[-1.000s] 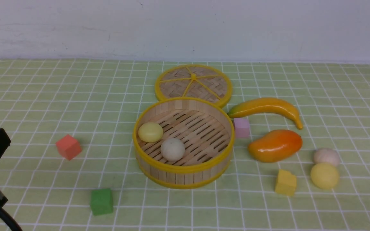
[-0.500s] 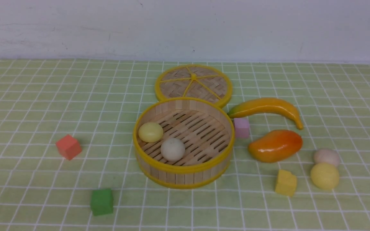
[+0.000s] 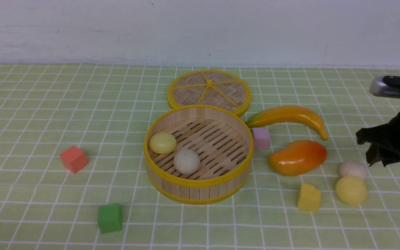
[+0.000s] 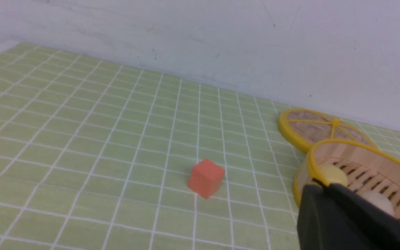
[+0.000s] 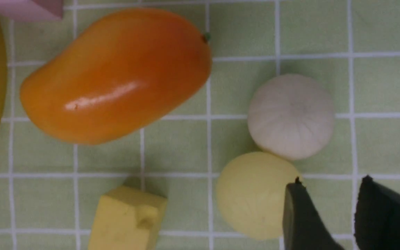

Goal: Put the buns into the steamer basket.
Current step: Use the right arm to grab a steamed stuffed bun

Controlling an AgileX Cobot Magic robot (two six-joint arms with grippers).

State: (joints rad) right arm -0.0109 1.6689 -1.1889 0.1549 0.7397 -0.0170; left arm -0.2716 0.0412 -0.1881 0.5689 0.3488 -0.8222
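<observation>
Front view: two buns (image 3: 163,142) in steamer basket (image 3: 200,194); right gripper (image 3: 365,149), jaws apart & empty, hangs by loose buns (image 3: 351,190), prob. next pick; left gripper (image 4: 325,194) clenched, idle.

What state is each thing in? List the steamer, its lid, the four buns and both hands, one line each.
Round bamboo steamer basket: uncovered, two buns inside.
Flat woven lid: off, lying behind the basket.
Pale yellow bun, off-white bun: inside the basket.
Second off-white bun, second pale yellow bun: outside, on the green checked cloth.
Right hand: open, empty.
Left hand: shut.
</observation>
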